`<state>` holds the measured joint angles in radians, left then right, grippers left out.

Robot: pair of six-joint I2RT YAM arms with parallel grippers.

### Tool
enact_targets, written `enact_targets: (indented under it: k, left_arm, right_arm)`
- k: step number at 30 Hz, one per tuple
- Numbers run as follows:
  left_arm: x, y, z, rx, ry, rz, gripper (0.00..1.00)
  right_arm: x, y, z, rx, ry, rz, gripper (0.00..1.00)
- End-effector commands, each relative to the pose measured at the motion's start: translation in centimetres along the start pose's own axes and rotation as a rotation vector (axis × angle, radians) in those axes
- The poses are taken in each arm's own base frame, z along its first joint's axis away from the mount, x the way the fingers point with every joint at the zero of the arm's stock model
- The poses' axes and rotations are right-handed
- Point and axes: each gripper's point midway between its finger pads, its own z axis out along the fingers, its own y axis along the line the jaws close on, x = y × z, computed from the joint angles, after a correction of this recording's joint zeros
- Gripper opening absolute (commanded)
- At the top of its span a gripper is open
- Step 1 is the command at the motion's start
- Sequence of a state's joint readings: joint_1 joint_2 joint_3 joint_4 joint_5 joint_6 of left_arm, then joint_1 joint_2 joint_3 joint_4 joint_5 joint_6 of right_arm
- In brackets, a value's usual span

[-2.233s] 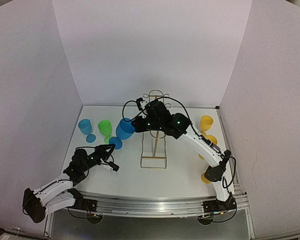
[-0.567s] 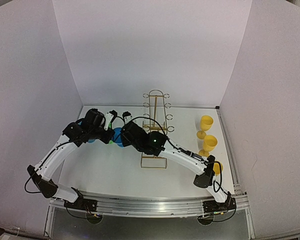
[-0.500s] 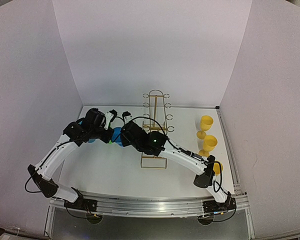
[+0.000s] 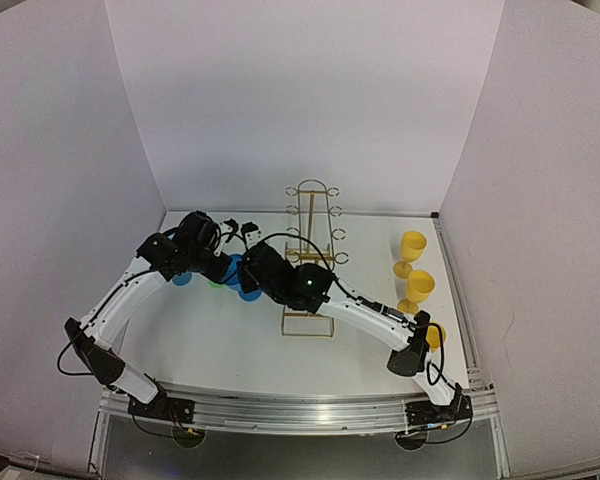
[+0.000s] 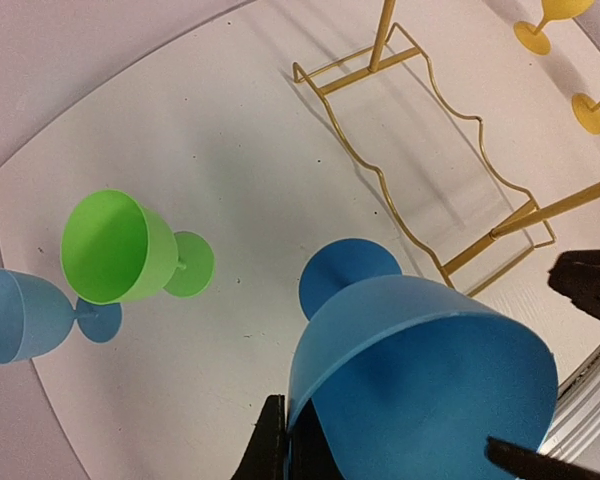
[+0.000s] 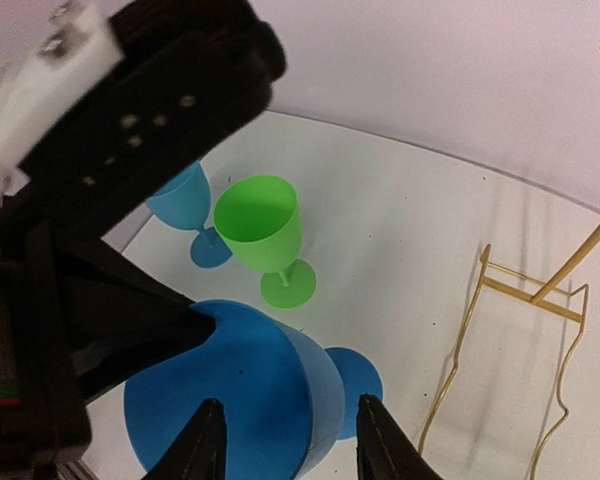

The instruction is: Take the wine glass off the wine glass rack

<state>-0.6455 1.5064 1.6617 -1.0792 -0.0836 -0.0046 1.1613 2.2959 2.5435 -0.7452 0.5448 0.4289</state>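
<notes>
The dark blue wine glass [image 4: 242, 276] is off the gold wire wine glass rack [image 4: 311, 250] and stands upright just left of the rack's base. Its foot [image 5: 348, 276] is at or just above the white tabletop. My left gripper [image 5: 283, 445] is shut on the glass's rim, one finger inside the bowl [image 5: 420, 370] and one outside. My right gripper [image 6: 292, 445] is open, its fingertips [image 6: 206, 440] straddling the bowl's [image 6: 240, 390] near wall without pinching it. The rack [image 6: 520, 290] holds no glass.
A green glass [image 5: 115, 245] and a light blue glass [image 5: 20, 315] stand close by on the left of the dark blue one. Three yellow glasses [image 4: 417, 285] stand at the right side of the table. White walls enclose the table on three sides.
The right arm held the blue glass just to the left of the rack. The left arm reached in and shut on its rim. The right gripper has just opened.
</notes>
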Motion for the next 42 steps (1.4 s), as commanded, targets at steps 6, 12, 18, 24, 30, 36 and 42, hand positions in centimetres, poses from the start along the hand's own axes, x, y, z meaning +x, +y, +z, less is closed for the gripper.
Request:
enact_targets:
  k: [6, 12, 18, 24, 30, 36, 42]
  left_arm:
    - [-2.8, 2.9, 1.8, -0.058, 0.005, -0.05, 0.0]
    - [-4.1, 3.7, 4.7, -0.059, 0.031, -0.069, 0.0]
    - [-5.3, 4.3, 8.2, -0.054, 0.075, -0.107, 0.0]
    - [-5.0, 6.0, 11.7, -0.074, 0.129, -0.141, 0.0]
    - [-5.2, 6.6, 14.0, -0.074, 0.129, -0.152, 0.0]
    - [-4.3, 6.0, 15.9, -0.045, 0.177, -0.171, 0.0]
    - [-3.4, 5.9, 17.2, -0.044, 0.212, -0.175, 0.0]
  right_arm:
    - [-8.3, -2.9, -7.8, 0.054, -0.202, -0.011, 0.48]
    - [-10.8, -6.6, -11.5, 0.196, -0.28, -0.039, 0.52]
    - [-12.1, -8.7, -14.1, 0.279, -0.319, -0.069, 0.53]
    - [-11.8, -9.7, -15.2, 0.299, -0.317, -0.064, 0.54]
    - [-11.3, -10.0, -15.3, 0.296, -0.307, -0.054, 0.54]
    - [-11.2, -9.9, -15.2, 0.291, -0.303, -0.057, 0.54]
    - [-11.1, -9.9, -15.2, 0.289, -0.301, -0.058, 0.54]
